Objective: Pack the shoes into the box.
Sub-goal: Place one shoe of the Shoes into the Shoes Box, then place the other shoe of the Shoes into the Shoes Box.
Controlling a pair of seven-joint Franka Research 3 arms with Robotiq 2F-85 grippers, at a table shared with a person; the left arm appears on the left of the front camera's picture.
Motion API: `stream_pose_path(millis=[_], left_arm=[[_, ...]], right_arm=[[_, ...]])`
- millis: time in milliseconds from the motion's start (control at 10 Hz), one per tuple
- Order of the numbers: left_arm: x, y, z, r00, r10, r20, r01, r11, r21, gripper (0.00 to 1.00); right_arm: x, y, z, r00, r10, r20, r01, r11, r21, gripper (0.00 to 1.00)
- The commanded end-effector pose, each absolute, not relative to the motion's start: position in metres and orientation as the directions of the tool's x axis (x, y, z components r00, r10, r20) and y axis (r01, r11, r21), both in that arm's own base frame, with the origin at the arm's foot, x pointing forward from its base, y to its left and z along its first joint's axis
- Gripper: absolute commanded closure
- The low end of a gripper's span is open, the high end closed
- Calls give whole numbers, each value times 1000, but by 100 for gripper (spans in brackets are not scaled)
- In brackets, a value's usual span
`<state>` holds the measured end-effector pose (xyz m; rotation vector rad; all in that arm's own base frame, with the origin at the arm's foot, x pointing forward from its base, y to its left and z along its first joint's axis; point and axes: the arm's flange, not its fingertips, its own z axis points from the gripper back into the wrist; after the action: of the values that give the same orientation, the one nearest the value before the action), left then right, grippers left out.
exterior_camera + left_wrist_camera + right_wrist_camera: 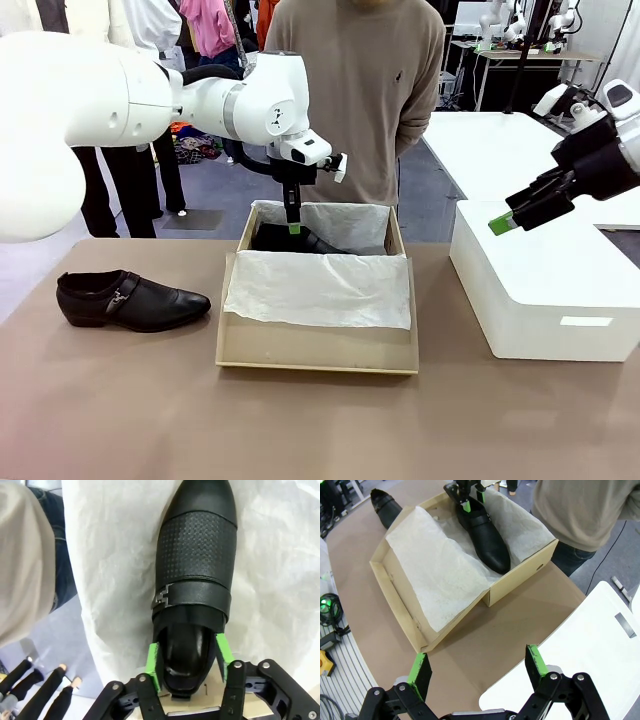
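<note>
Inside the box [320, 355] the first shoe [195, 570] is partly hidden by tissue [320, 290], heel clamped in the left claw [188, 652]; the second shoe [130, 300] lies on the counter [300, 430]. Two shoes counted; right claw [477, 666] open, empty

No lettering that I can read.

The large white rounded-corner box [520, 300] carries a small pale rectangular label [585, 321] on its near wall, and from my right wrist a grey strip [625, 625] shows on that box; both look blank or are too small to read. The person's beige sweater [350, 100] bears a tiny dark chest mark [400, 75], too small to make out. The black glossy leather dress shoe [197, 565] under my left wrist camera has a small metal buckle [162, 597], with no stamp I can make out.
</note>
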<state>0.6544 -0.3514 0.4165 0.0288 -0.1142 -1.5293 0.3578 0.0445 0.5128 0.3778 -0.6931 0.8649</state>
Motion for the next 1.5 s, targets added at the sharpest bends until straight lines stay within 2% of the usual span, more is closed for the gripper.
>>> stream_pose_path(millis=[0, 400, 600, 700, 800, 900, 1400], left_arm=[[646, -342, 434, 58, -998, 37, 994, 61, 93, 0], [616, -292, 486, 57, -998, 26, 993, 59, 104, 0], [602, -264, 497, 52, -999, 4, 991, 52, 125, 0], [597, -250, 498, 89, -996, 5, 988, 89, 129, 0], [597, -237, 494, 107, -994, 34, 987, 110, 121, 0], [616, -266, 506, 82, -997, -9, 989, 80, 123, 0], [616, -266, 506, 82, -997, -9, 989, 80, 123, 0]], right_arm=[[361, 42, 512, 427, 563, 708, -812, 584, 25, 0], [361, 42, 512, 427, 563, 708, -812, 584, 25, 0], [361, 42, 512, 427, 563, 708, -812, 584, 25, 0], [361, 42, 512, 427, 563, 708, -812, 584, 25, 0], [361, 42, 512, 427, 563, 708, -812, 584, 25, 0], [361, 42, 512, 427, 563, 708, -812, 584, 25, 0], [361, 42, 512, 427, 563, 708, -812, 584, 25, 0]])
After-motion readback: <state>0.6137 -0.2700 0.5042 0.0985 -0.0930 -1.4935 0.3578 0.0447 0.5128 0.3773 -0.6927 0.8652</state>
